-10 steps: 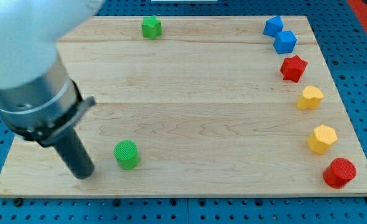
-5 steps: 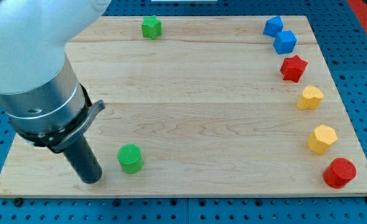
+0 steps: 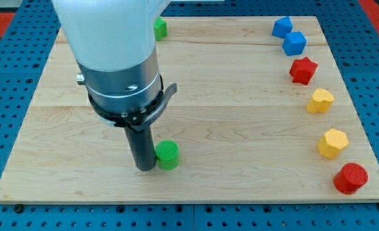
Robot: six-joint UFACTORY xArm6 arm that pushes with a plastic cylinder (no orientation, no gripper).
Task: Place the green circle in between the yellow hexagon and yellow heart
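The green circle (image 3: 167,154) sits on the wooden board (image 3: 241,128) near the view's bottom, left of centre. My tip (image 3: 144,167) stands right against its left side. The yellow heart (image 3: 320,101) lies at the view's right edge of the board. The yellow hexagon (image 3: 333,142) lies just below it, with a gap between them. The green circle is far to the left of both.
A red circle (image 3: 351,178) lies below the hexagon. A red star-like block (image 3: 302,70) lies above the heart. Two blue blocks (image 3: 282,27) (image 3: 294,43) sit at the top right. A second green block (image 3: 160,27) is partly hidden behind the arm at the top.
My tip has moved to the right along the bottom of the board. The green circle has slid to the right with it. The other blocks have not moved.
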